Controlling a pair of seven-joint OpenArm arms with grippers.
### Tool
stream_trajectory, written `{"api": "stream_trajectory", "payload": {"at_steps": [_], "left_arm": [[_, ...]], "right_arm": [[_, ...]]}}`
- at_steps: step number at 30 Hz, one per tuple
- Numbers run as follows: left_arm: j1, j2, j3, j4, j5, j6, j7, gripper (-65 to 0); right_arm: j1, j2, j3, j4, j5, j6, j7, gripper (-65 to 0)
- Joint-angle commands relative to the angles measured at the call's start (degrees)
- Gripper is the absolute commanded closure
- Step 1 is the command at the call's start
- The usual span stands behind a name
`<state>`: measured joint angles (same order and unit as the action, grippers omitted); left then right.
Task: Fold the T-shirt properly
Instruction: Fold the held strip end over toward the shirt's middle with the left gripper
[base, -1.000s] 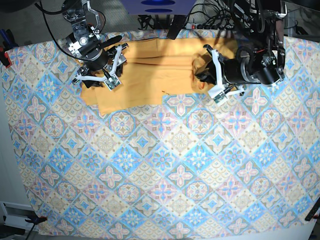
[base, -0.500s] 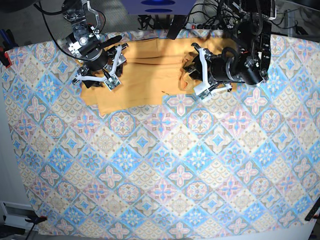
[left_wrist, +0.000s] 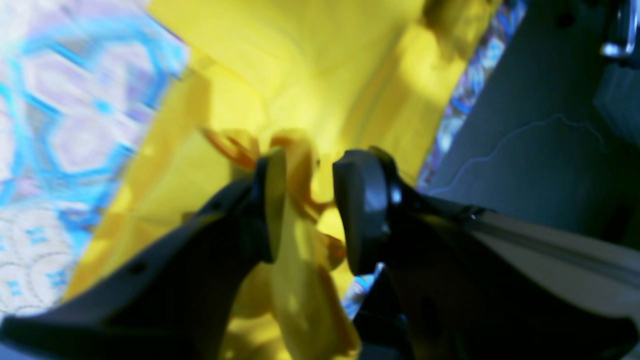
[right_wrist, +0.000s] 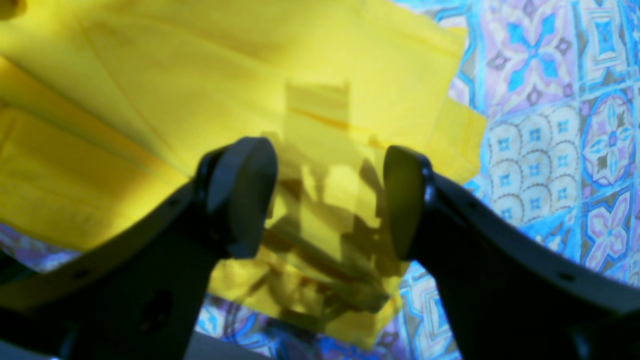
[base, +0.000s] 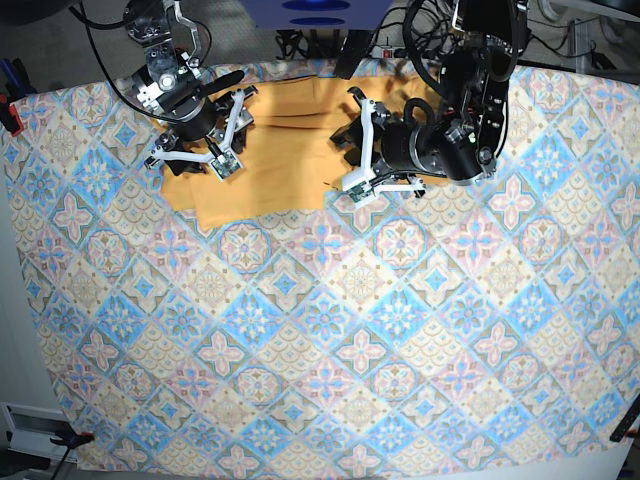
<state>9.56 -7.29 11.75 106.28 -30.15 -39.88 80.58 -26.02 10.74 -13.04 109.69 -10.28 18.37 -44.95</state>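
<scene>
The mustard T-shirt (base: 290, 150) lies at the far edge of the patterned tablecloth (base: 330, 320), its right side bunched up under my left arm. My left gripper (base: 352, 145) hovers over the shirt's middle. In the left wrist view its jaws (left_wrist: 310, 200) stand parted, with a loose fold of the T-shirt (left_wrist: 300, 60) lying in the gap against one pad (left_wrist: 272, 200). My right gripper (base: 230, 140) sits over the shirt's left part. The right wrist view shows it (right_wrist: 330, 195) open, fingers wide apart above the flat T-shirt (right_wrist: 150, 75), holding nothing.
Cables and a blue device (base: 315, 10) crowd the space behind the table's far edge. A red clamp (base: 10, 115) grips the cloth at the left. Grey floor (left_wrist: 525, 150) shows beyond the table edge in the left wrist view.
My left arm has swung inward across the shirt, dragging the right side's fabric toward the middle, and its jaws have parted from shut. The right arm has not moved.
</scene>
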Motion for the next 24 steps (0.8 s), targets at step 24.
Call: {"api": "stream_trajectory", "payload": {"at_steps": [24], "left_arm": [[2.7,-7.44,-8.1,1.19,-0.84,-0.12,-1.06,-8.8]], "right_arm": [[0.22,0.29,0.51,0.77,-0.05,-0.22,0.95,-36.4]]}}
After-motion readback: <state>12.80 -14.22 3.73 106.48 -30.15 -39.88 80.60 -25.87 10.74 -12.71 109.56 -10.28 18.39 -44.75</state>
